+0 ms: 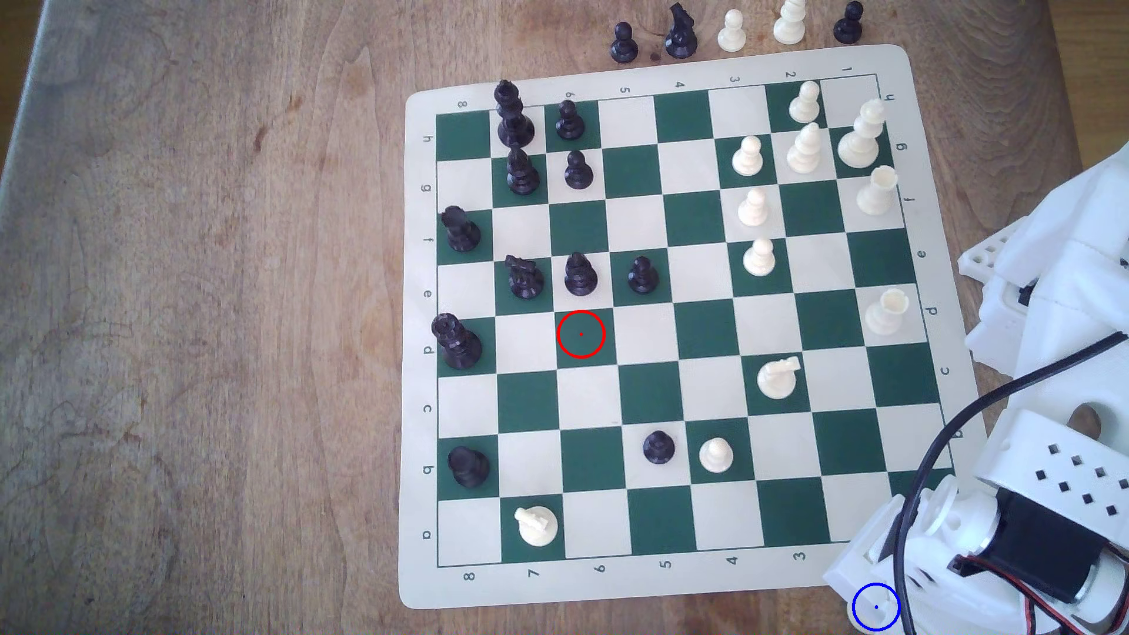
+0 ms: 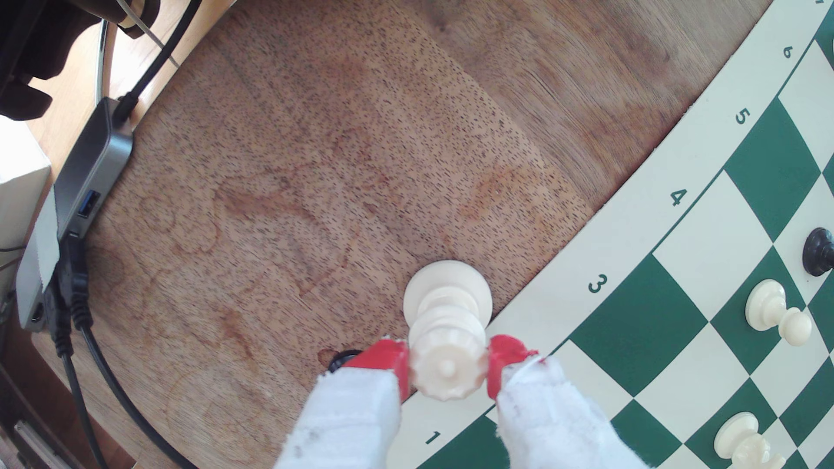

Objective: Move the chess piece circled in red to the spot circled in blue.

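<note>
the cream-white chess piece (image 2: pixel 447 324) stands upright on bare wood just off the chess mat's (image 2: pixel 632 252) numbered border, its crown clamped between the gripper's (image 2: pixel 448 367) red-tipped fingers (image 2: pixel 388 360); in the exterior view the blue ring (image 1: pixel 876 607) sits at the white arm's (image 1: pixel 1038 488) foot, the red ring (image 1: pixel 581 334) on a vacant green square, black pieces nearby

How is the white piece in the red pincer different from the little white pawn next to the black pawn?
The piece in the pincer has a notched crown top with a tiny knob; the white pawn has a plain round head. The crowned piece is squeezed between the red tips of the pincer, over bare wood beside the board; the pawn stands free on a board square. Both are cream-white with round bases.
</note>
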Controlling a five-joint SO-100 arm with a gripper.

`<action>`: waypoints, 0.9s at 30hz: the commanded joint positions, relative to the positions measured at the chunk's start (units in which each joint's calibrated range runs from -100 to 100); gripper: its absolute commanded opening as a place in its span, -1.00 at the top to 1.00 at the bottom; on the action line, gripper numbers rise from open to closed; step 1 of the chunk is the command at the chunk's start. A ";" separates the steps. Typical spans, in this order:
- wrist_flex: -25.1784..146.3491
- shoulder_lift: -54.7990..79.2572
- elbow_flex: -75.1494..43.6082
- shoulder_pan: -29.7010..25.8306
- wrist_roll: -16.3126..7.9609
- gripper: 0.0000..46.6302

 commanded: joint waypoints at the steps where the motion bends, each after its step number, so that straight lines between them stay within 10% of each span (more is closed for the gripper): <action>1: 0.07 -0.49 -0.79 -0.24 0.10 0.76; 15: 4.49 -2.53 0.03 -0.01 0.10 -0.09; 27: 6.46 -11.18 4.01 1.63 -0.10 -0.08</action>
